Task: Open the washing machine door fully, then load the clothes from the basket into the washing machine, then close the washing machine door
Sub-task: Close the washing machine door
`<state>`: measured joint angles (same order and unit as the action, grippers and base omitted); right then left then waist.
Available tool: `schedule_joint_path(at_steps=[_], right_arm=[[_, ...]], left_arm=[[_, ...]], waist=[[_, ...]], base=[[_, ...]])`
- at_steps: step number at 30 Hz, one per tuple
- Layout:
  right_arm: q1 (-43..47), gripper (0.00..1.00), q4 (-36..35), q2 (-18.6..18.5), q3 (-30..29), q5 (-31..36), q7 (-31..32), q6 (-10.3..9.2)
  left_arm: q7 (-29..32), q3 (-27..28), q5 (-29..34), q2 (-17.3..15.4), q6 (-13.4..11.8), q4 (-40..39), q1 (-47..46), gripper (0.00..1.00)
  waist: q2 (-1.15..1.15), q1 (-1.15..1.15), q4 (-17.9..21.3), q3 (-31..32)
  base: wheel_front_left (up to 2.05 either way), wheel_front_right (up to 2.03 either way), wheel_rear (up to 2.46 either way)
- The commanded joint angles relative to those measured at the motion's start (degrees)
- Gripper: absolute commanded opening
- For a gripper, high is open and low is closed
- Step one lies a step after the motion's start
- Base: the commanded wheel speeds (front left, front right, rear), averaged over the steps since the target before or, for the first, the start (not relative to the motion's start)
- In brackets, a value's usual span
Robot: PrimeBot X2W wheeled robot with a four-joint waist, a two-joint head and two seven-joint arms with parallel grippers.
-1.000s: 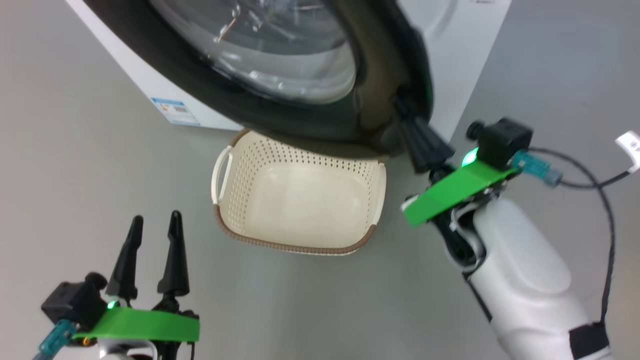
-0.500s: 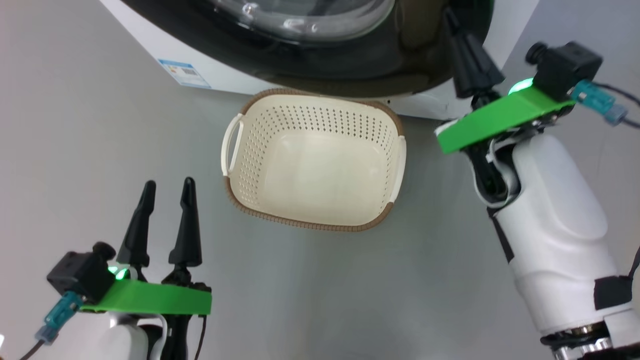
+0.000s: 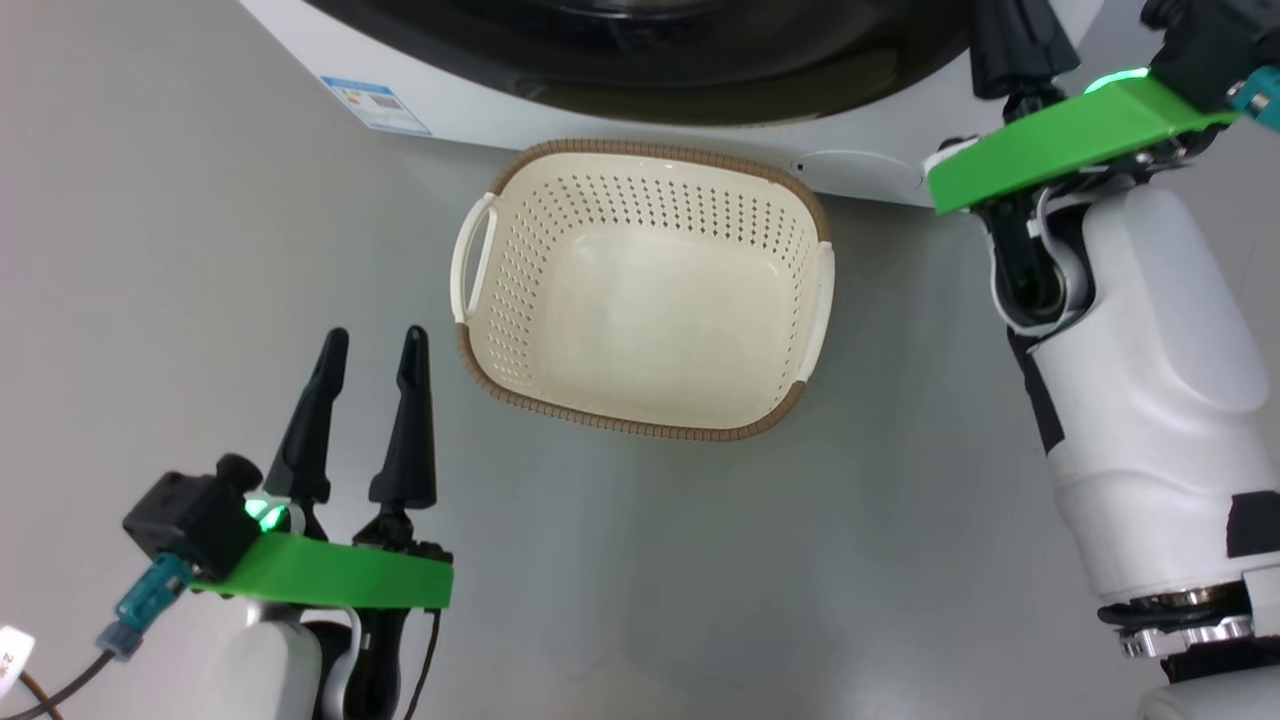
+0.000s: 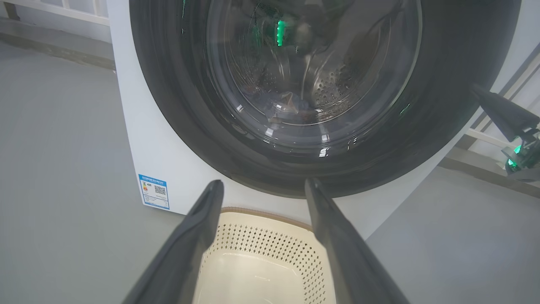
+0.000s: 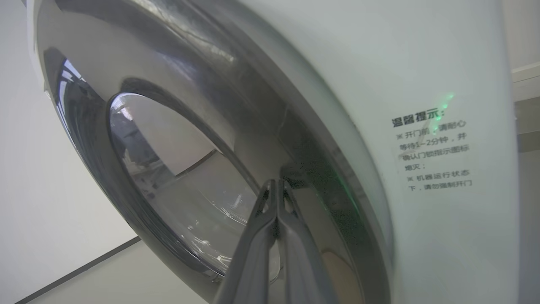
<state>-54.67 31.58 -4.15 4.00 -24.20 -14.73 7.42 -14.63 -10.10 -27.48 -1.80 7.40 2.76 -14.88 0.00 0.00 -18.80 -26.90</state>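
Jaws wide apart on the left tool [image 3: 373, 335], nothing between them, high over the grey floor [image 3: 150, 300]. Just ahead sits the brown-rimmed cream-white perforated plastic basket [image 3: 630, 428], bare bottom showing, right in front of the big white front-loading washing machine [image 3: 470, 110]. Small blue label sticker [image 4: 154, 191] at its lower corner, print too fine to read. Glossy black-rimmed round door [image 4: 168, 105] lies flush against the front; through its glass, blue fabric clothes [image 4: 291, 103] in the drum. Right tool [image 5: 277, 182] pinched shut, holding nothing, tips up at that black rim; contact unclear. Beyond, grey writing [image 5: 430, 152] headed "温馨提示".
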Motion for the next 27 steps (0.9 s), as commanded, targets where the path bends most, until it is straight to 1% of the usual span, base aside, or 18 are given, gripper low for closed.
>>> schedule_joint_path(at_steps=[1,10,14,22,25,26,27], right_arm=[[-1.68,0.00,-1.29,1.27,0.01,0.07,-0.27,0.07],[-3.72,0.00,-1.18,1.27,-2.27,0.71,-0.27,0.07],[-3.61,0.00,-1.00,1.27,-1.90,0.89,-0.27,0.07],[1.99,0.00,-1.94,1.27,1.80,1.02,-0.27,0.07],[4.56,0.00,-2.62,1.27,2.07,1.11,-0.27,0.07],[5.48,0.22,-2.87,1.27,2.07,1.31,-0.27,0.07],[6.47,0.39,-3.15,1.27,2.04,1.21,-0.27,0.07]], left_arm=[[-0.37,1.85,-0.42,-1.09,0.09,-1.57,-1.10,1.00],[-0.37,1.17,-0.49,-1.09,0.09,-1.53,-2.14,1.00],[-0.37,1.05,-0.31,-1.09,0.09,-1.25,-2.41,1.00],[-0.37,2.36,0.31,-1.11,0.09,-0.13,-0.80,1.00],[-0.37,3.56,0.73,-1.40,0.09,0.75,0.13,1.00],[-0.37,4.05,0.87,-1.49,0.09,1.15,0.39,1.00],[-0.37,4.38,0.88,-1.64,0.09,1.53,0.60,1.00]], waist=[[0.00,0.00,-0.13,-0.68],[0.00,0.00,-0.64,-1.88],[0.00,0.00,-0.76,-1.61],[0.00,0.00,0.43,1.62],[0.00,0.00,1.25,3.18],[0.00,0.00,1.51,3.76],[0.00,0.00,1.77,4.38]], base=[[0.00,0.00,0.00],[0.00,0.00,0.00],[0.00,0.00,0.00],[0.00,0.00,0.00],[0.00,0.00,0.00],[0.00,0.00,0.00],[0.00,0.00,0.00]])
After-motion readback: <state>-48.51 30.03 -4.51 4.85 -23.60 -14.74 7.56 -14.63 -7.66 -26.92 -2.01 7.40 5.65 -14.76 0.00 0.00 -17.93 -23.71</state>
